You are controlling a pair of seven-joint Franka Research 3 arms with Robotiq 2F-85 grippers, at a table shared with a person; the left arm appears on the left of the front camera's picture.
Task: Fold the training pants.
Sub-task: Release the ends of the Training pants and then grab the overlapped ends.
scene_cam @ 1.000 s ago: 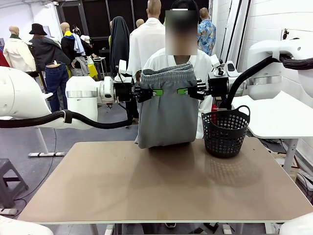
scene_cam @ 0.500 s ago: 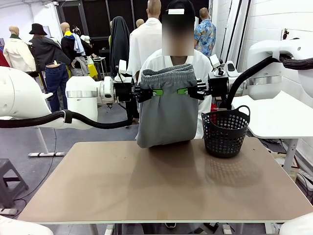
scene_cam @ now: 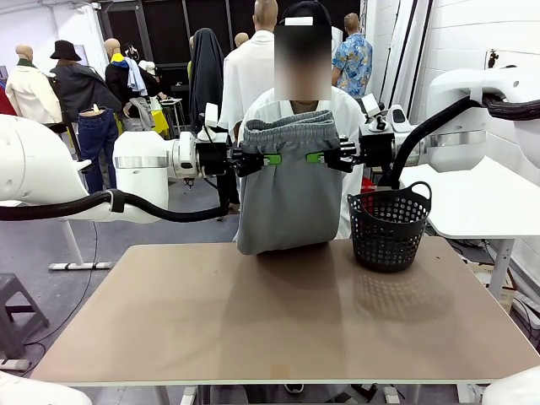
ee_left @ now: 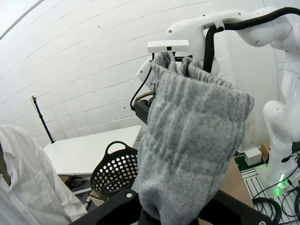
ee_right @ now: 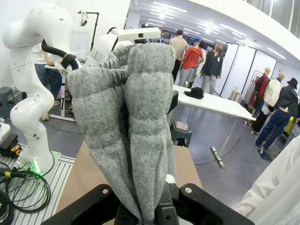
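1. The training pants (scene_cam: 287, 202) hang in the air over the far edge of the counter (scene_cam: 278, 321), stretched between the two arms at the gathered waistband.
2. The left tool (scene_cam: 258, 159) is clamped on the waistband's left end. Its green pads press into the grey cloth just under the elastic.
3. The right tool (scene_cam: 324, 158) is clamped on the waistband's right end at about the same height, so the top edge runs nearly level.
4. In the left wrist view the bunched grey jersey rises from between that tool's black fingers. In the right wrist view a thick fold of the same cloth is pinched between that tool's fingers.
5. Below the waistband the cloth drops as one broad, doubled panel with a rounded lower edge.
6. That lower edge sits at the counter's far rim. It may rest on the surface or hang just above it; the front view does not settle this.
7. A black mesh basket (scene_cam: 388, 226) stands upright on the counter's far right corner, just beside the pants and apart from them.
8. A person in a white coat (scene_cam: 350, 110) stands behind the hanging pants, at the far side of the counter.
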